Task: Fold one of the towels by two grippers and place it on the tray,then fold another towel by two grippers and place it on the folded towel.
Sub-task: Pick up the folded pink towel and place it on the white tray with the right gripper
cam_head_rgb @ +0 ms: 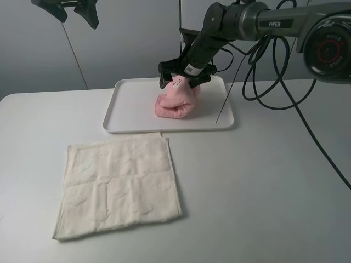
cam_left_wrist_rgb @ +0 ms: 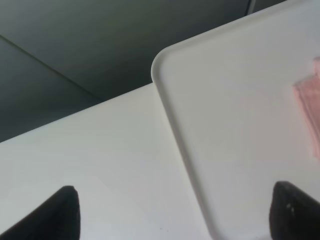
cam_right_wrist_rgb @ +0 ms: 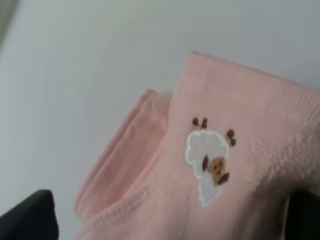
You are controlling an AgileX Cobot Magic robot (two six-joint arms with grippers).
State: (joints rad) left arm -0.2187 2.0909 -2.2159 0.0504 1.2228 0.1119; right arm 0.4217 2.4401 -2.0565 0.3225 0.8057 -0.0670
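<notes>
Right gripper [cam_head_rgb: 184, 80], jaws wide, loosely straddles the bunched pink towel [cam_head_rgb: 173, 107] on the tray [cam_head_rgb: 131, 112] beneath it — left gripper [cam_left_wrist_rgb: 177, 212] gapes empty.

The tray [cam_head_rgb: 131, 112] lies on the table [cam_head_rgb: 263, 192], toward the far side, about the middle. The folded towel [cam_head_rgb: 174, 105] sits in the tray, right of the tray's middle. The right gripper [cam_head_rgb: 181, 82] hangs directly over it, straddling its top. The spread towel [cam_head_rgb: 118, 183] lies flat on the table, nearer than the tray and left of middle, its far edge just beside the tray's near rim. The left gripper [cam_head_rgb: 74, 13] hangs high at the far left, well apart from both towels.
</notes>
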